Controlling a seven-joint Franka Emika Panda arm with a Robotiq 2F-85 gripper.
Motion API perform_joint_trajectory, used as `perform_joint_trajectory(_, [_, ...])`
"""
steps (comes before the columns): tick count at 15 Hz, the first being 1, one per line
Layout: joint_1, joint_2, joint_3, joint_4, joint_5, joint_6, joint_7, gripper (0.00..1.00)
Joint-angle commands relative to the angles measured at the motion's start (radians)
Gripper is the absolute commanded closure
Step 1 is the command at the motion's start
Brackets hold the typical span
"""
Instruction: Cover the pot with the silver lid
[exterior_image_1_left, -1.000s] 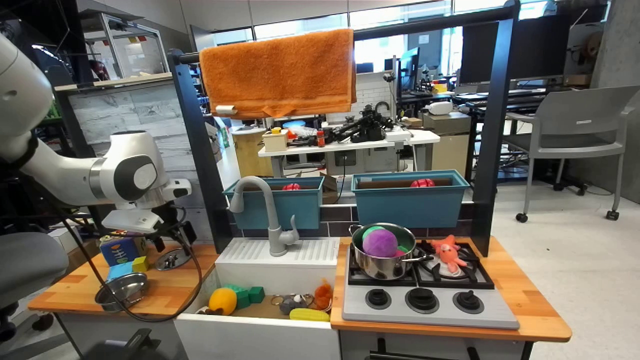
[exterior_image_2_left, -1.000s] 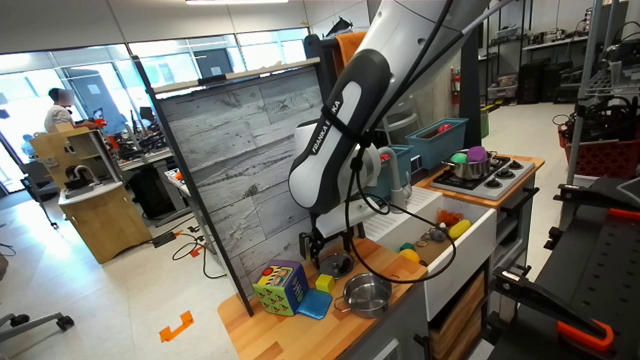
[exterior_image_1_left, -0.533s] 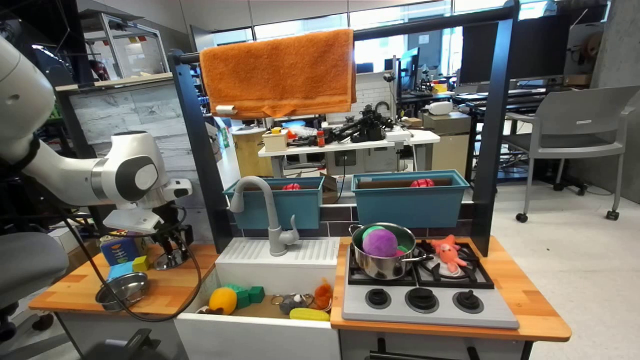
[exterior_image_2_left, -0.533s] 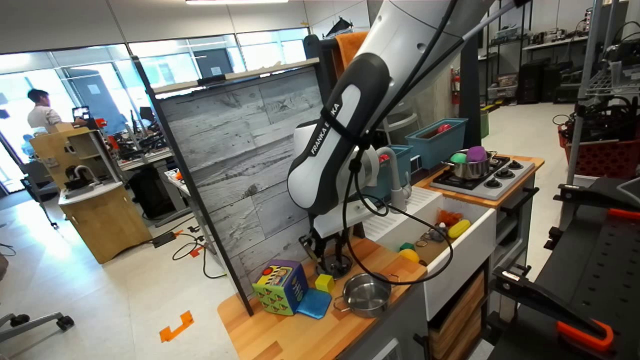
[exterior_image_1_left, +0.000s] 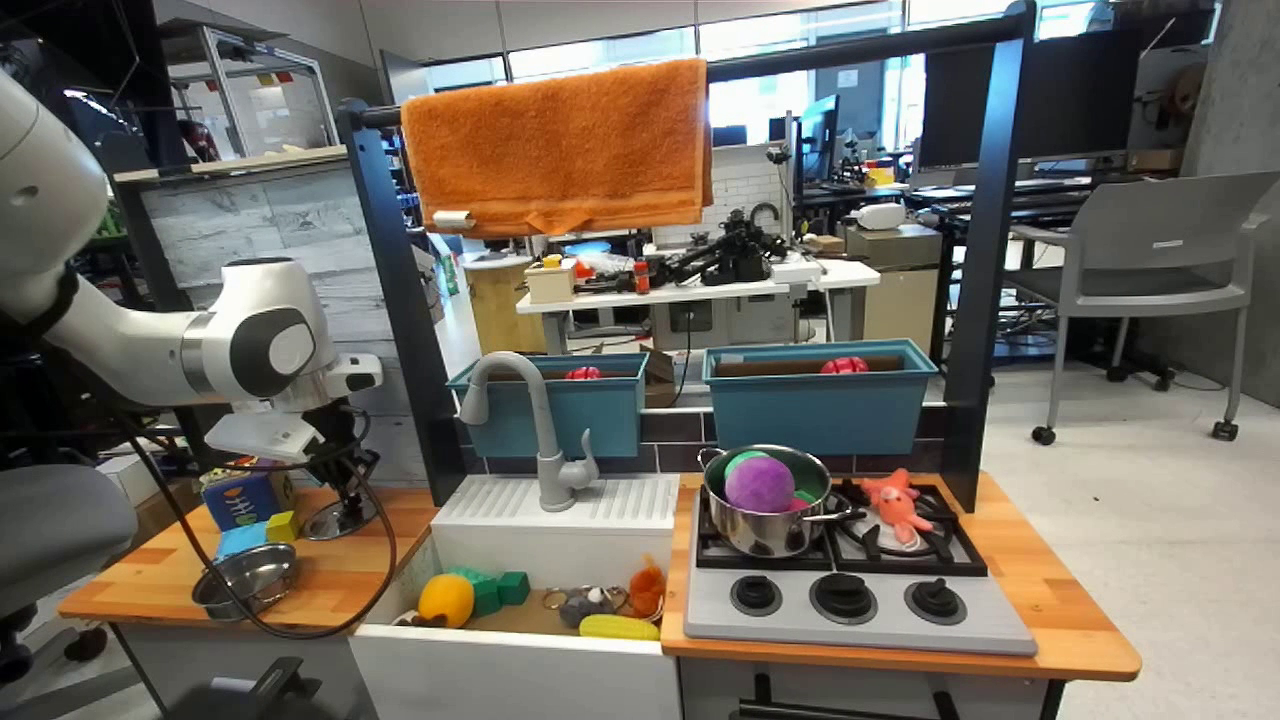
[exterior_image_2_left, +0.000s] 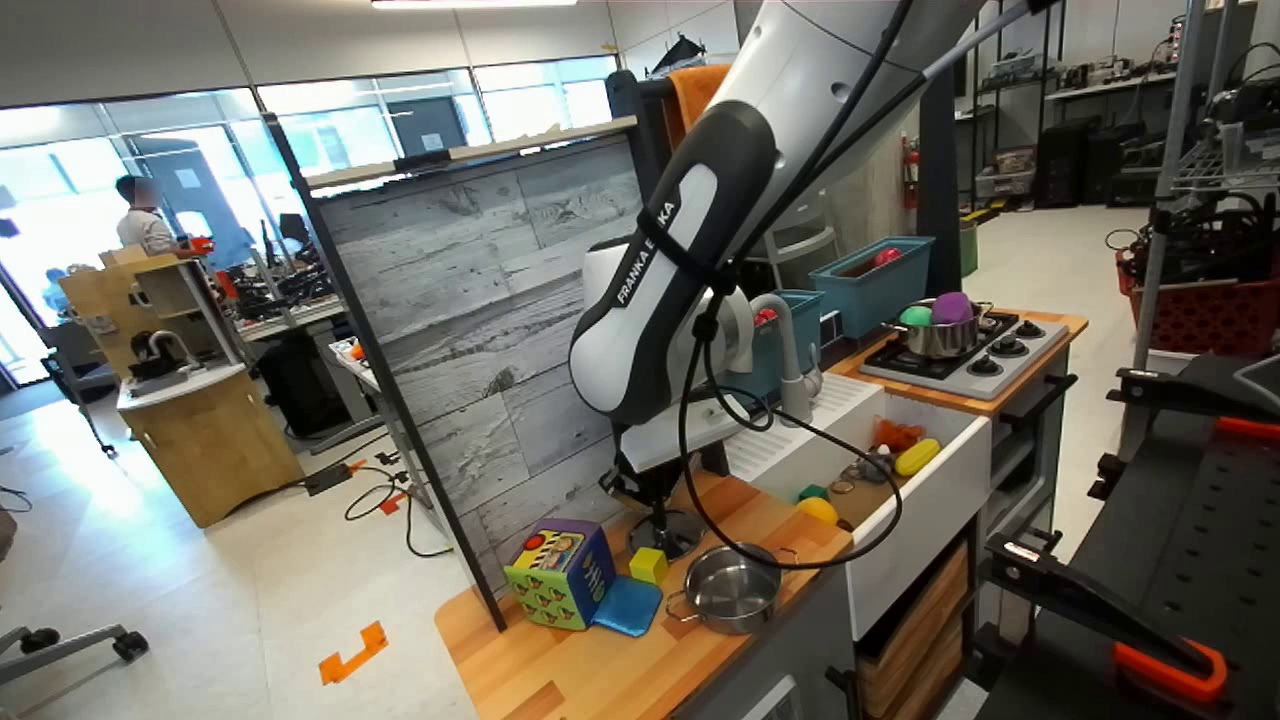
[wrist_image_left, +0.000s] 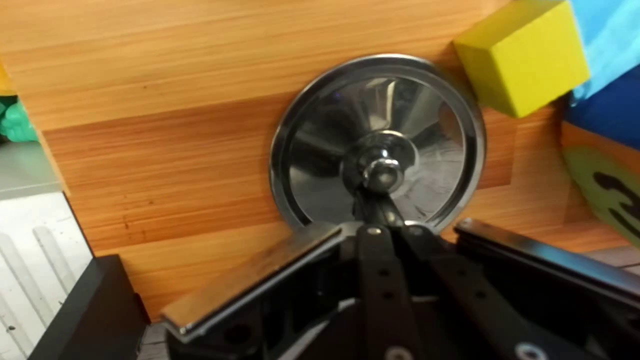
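Observation:
The silver lid (wrist_image_left: 325, 150) lies knob up on the wooden counter and looks shiny, round and nearly flat. In both exterior views it shows under my gripper (exterior_image_2_left: 660, 518). The gripper (wrist_image_left: 381, 207) points down and is shut, its fingertips together right beside the lid's knob (wrist_image_left: 383, 175). That knob shows whole in front of the fingertips, with nothing plainly between them; whether they touch it I cannot tell. The pot (exterior_image_2_left: 735, 595), small, steel and uncovered, stands on the same counter, nearer the front edge. In an exterior view a cable hangs across the pot (exterior_image_1_left: 275, 580).
Close to the lid sit a yellow block (wrist_image_left: 530, 60), a blue pouch (exterior_image_2_left: 628, 606) and a colourful picture cube (exterior_image_2_left: 565, 575). A sink (exterior_image_1_left: 515, 690) holding several toys adjoins the counter. Past it, a larger pot (exterior_image_1_left: 765, 533) with a purple ball stands on the stove.
The jaws stood wide above the lid a second ago. They have come down over it and closed beside its knob. The lid has stayed nearly in place; the pot has not moved.

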Motion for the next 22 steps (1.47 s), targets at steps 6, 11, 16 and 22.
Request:
perform_joint_trajectory(6, [-0.002,0.007,-0.004,0.035,0.015,-0.055,0.031,0.60])
perform_joint_trajectory(11, [-0.003,-0.022,0.001,0.015,0.020,-0.169,0.050,0.23])
perform_joint_trajectory(16, [0.000,-0.036,-0.010,0.029,0.017,-0.337,0.104,0.00])
perform_joint_trajectory(22, [-0.002,-0.014,-0.009,0.065,0.009,-0.289,0.091,0.00])
